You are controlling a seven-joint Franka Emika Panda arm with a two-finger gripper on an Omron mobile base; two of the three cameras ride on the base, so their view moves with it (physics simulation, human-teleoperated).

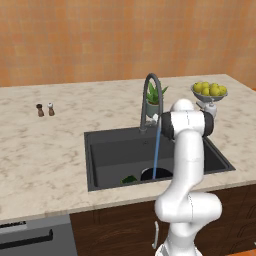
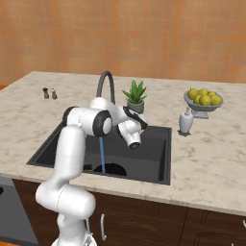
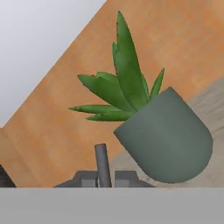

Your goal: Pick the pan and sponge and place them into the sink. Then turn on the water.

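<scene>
Pan (image 1: 156,174) and sponge (image 1: 129,178) in sink (image 1: 107,150)

A rendered home kitchen. Pale marble-look worktop (image 1: 45,150) with a dark sunken sink (image 1: 105,150) and a tall arched tap (image 1: 150,97) running a thin blue stream of water (image 1: 156,152). Dark wooden cupboard doors (image 2: 144,216) below, an appliance front (image 1: 35,237) to one side. On the worktop: bowl of yellow fruit (image 2: 203,98), potted plant (image 2: 135,94), soap bottle (image 2: 185,122), salt and pepper shakers (image 1: 45,109). Warm orange wall (image 1: 125,35) behind.
</scene>
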